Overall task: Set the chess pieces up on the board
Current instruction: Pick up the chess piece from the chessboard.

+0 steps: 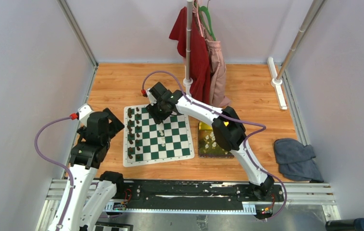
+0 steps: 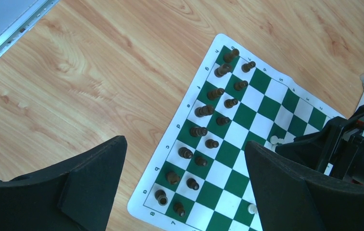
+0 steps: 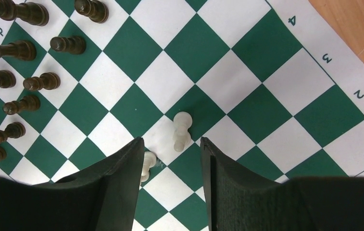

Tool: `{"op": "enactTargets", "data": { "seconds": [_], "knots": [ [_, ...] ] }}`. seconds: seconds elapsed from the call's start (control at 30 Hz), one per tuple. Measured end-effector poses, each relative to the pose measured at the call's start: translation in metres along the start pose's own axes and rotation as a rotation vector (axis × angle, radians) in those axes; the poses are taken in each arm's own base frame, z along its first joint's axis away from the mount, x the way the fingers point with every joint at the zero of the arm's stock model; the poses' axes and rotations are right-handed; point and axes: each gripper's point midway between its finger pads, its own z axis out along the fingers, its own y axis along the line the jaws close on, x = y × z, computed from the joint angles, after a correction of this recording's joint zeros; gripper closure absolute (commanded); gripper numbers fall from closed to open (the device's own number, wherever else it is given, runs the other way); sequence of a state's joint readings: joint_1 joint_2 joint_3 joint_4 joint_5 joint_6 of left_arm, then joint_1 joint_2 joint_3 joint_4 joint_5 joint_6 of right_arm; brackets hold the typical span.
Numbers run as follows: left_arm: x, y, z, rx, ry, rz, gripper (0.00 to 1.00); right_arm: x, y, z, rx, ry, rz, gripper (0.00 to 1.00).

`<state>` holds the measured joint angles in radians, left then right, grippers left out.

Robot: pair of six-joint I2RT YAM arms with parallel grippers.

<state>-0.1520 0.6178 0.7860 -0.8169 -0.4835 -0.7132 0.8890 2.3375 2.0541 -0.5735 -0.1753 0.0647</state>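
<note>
The right gripper, with two black fingers entering from the bottom edge, stands with its jaws partly open over the flat chess mat of dark green and white squares. A small cream-white plastic pawn stands at lower centre, just above the gap between the fingertips. A second cream-white piece is partly hidden by the finger on the frame's left, and dark brown chessmen form two rows at upper left.

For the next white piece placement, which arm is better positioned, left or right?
Right. The right arm reaches over the board, its open jaws right by a cream pawn, and the tray with more cream pieces lies on its side. The left arm sits off the board, beside the dark chessmen.
</note>
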Motion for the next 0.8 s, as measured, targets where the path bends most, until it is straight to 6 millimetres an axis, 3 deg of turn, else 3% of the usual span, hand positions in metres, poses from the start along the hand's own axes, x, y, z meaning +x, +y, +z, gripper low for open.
{"op": "enactTargets", "data": {
  "seconds": [0.4, 0.8],
  "knots": [
    [0.004, 0.004, 0.003, -0.015, 0.005, 0.011, 0.0, 0.001, -0.002, 0.012, -0.022, 0.005, 0.014, 0.52],
    [0.004, 0.003, 0.006, -0.025, 0.006, 0.019, 0.0, 0.003, -0.006, 0.014, -0.03, 0.012, 0.041, 0.65]
  ]
}}
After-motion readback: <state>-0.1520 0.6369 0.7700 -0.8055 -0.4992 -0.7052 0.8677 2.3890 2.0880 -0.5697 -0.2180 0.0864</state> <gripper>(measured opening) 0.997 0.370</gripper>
